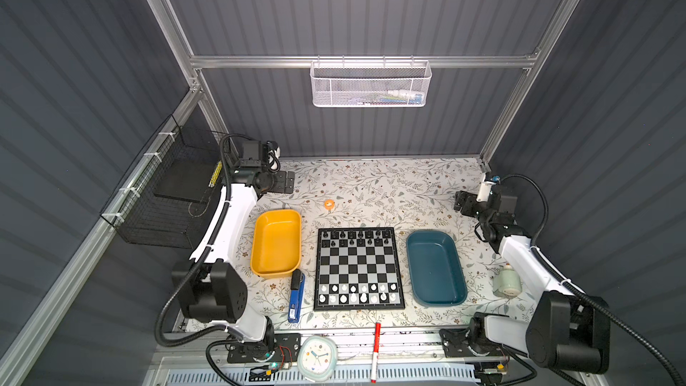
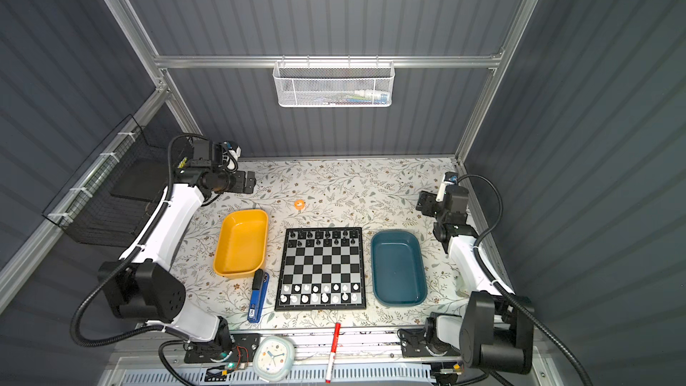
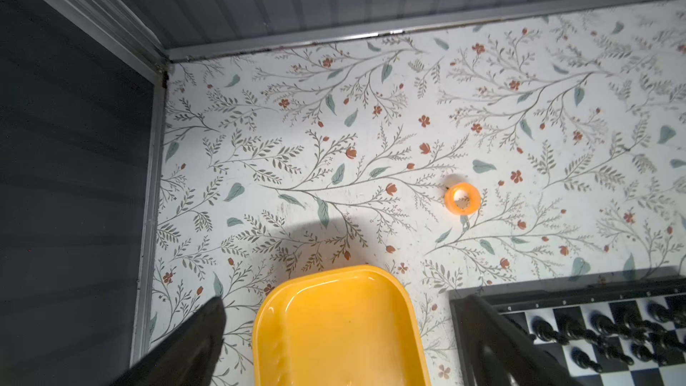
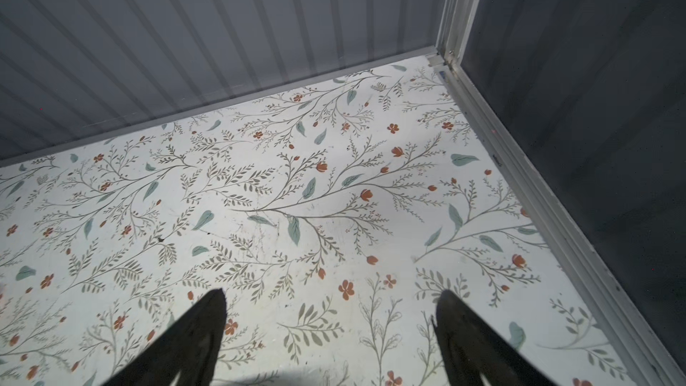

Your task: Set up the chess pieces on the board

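Note:
The board (image 1: 358,265) lies flat mid-table in both top views (image 2: 321,267). Black chess pieces (image 1: 356,238) fill its two far rows and white ones (image 1: 358,293) its two near rows. My left gripper (image 1: 287,181) hovers at the far left, above the table behind the yellow tray, open and empty. In the left wrist view its fingers (image 3: 208,328) spread wide over the tray, with the board's corner (image 3: 557,291) and black pieces (image 3: 601,328) beside them. My right gripper (image 1: 460,202) hangs at the far right, open and empty (image 4: 332,293) over bare tabletop.
An empty yellow tray (image 1: 276,243) sits left of the board, an empty teal tray (image 1: 436,269) right of it. An orange ring (image 1: 329,204) lies behind the board and a blue stapler (image 1: 296,297) at its left. A red marker (image 1: 375,350) and a clock (image 1: 315,358) lie in front.

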